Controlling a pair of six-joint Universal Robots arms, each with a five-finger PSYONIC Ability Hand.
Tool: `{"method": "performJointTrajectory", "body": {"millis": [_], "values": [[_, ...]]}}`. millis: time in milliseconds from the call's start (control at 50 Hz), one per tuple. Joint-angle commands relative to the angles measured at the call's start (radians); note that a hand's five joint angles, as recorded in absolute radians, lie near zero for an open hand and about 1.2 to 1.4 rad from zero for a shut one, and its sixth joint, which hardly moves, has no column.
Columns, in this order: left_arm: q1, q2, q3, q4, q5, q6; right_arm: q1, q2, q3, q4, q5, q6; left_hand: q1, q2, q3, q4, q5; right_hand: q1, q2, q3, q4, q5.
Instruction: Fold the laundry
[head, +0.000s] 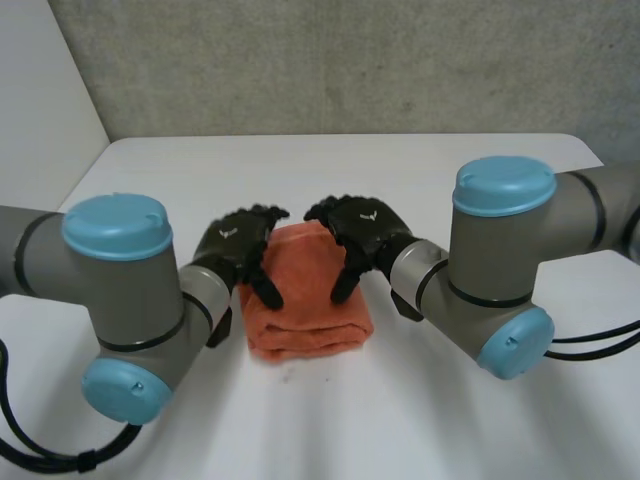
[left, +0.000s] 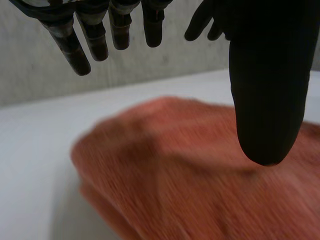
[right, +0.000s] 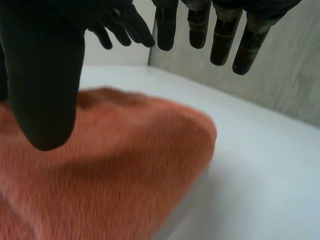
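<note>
One orange towel (head: 305, 300), folded into a thick pad, lay on the white table (head: 400, 170) between the two hands. Left hand (head: 238, 245) was over the towel's left edge, fingers (left: 95, 35) straight and spread, thumb (left: 265, 80) pointing down at the cloth, gripping nothing. Right hand (head: 365, 228) was likewise over the right edge, fingers loose, holding nothing. The thumbs possibly touched the cloth; contact unclear. Each hand's back bore one small white mark, not legible.
</note>
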Motion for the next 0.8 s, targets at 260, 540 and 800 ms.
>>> {"method": "performJointTrajectory", "body": {"millis": [260,540,800], "values": [[0.030,0.005,-0.001,-0.130,-0.059,-0.011,-0.040,0.132,-0.227,0.190,-0.001,-0.002,-0.006,0.006,0.006,0.005,-0.026,-0.031,-0.045,-0.039,-0.056,-0.068],[0.062,0.376,0.076,-0.130,-0.058,-0.013,-0.175,-0.357,-0.031,0.071,0.105,0.058,-0.006,0.006,0.006,0.005,-0.026,-0.031,-0.045,-0.039,-0.056,-0.068],[0.199,0.509,0.079,-0.194,0.021,-0.018,-0.325,-0.616,0.195,0.046,0.156,-0.031,-0.003,0.009,0.009,0.008,-0.023,-0.031,-0.045,-0.039,-0.056,-0.068]]}}
